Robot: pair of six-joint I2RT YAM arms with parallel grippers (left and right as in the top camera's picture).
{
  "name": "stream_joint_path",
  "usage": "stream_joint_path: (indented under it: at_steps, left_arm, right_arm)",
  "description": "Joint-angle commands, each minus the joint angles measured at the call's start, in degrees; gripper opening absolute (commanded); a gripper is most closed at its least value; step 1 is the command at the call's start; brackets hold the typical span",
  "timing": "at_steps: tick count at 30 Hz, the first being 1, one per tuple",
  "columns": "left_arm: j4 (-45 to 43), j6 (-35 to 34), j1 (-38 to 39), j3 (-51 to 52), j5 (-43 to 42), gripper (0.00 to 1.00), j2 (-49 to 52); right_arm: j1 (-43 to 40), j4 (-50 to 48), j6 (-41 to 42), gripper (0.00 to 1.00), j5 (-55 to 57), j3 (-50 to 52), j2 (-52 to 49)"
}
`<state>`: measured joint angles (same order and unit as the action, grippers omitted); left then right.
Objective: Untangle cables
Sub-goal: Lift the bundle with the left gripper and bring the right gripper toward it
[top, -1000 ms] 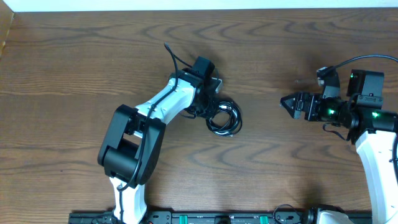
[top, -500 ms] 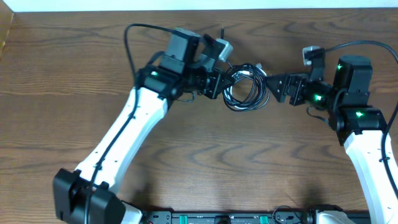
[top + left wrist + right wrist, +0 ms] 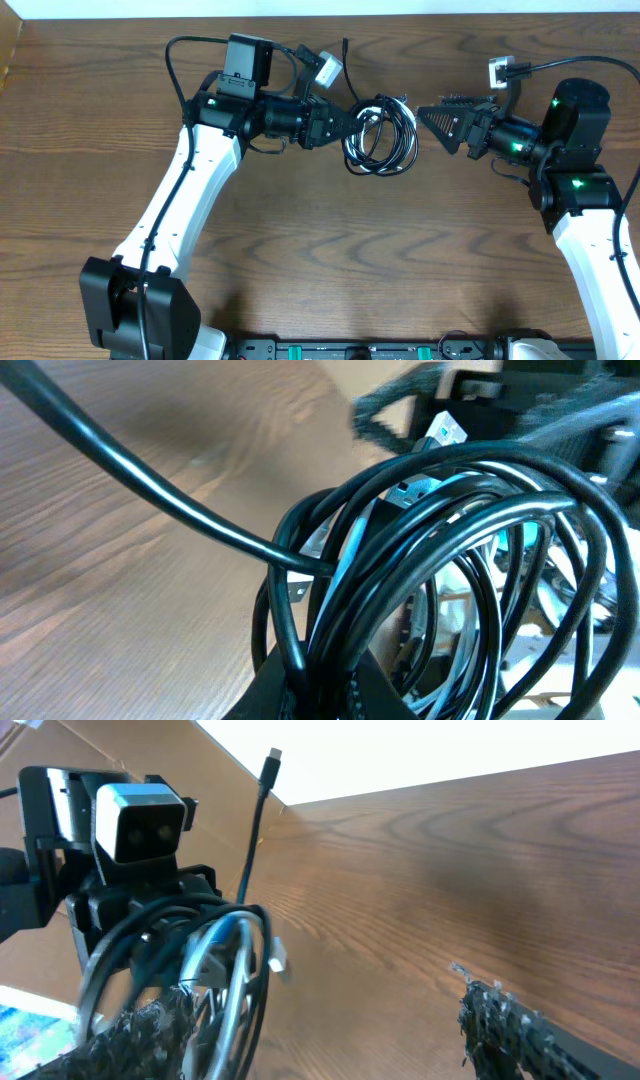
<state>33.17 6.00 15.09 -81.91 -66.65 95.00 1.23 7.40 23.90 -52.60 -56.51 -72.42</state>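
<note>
Left gripper [image 3: 338, 122], jaws clamped on the cables [image 3: 382, 135], has carried them from the middle of the surface [image 3: 330, 260] up to the right gripper [image 3: 432, 118], whose jaws gape just beside the bundle. Second grip looks next, nothing untangled yet. Black plug end [image 3: 345, 45] sticks up. Loops overlap tightly, so snag risk.

Two arms reach inward, grippers facing each other.
The left arm [image 3: 175, 215] stretches away from its base and bends right, the left gripper [image 3: 343, 122] clamped tight on the cables [image 3: 385, 142]; the right arm [image 3: 590, 240] bends left, the right gripper [image 3: 432, 120] spread wide.
</note>
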Motion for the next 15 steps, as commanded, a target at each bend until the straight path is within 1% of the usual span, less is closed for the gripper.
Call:
stream_joint_path:
  at_steps: [1, 4, 7, 11, 15]
  left_arm:
    - [-0.1, 2.4, -0.1, -0.1, -7.7, 0.07, 0.1]
    - [-0.1, 3.5, -0.1, -0.1, -7.1, 0.07, 0.2]
    - [-0.1, 3.6, -0.1, -0.1, -2.3, 0.07, 0.2]
    - [-0.1, 3.6, -0.1, -0.1, 2.9, 0.07, 0.2]
    - [-0.6, 3.6, -0.1, -0.1, 3.4, 0.07, 0.2]
  right_arm:
    - [0.7, -0.4, 0.9, 0.83, -1.3, -0.8, -0.2]
    - [0.7, -0.9, 1.8, 0.79, -0.9, -0.8, -0.2]
    - [0.7, -0.8, 2.3, 0.75, -1.3, -0.8, -0.3]
    - [0.7, -1.3, 2.2, 0.73, -6.3, -0.8, -0.3]
    - [1.1, -1.7, 2.2, 0.73, -10.0, -0.8, -0.7]
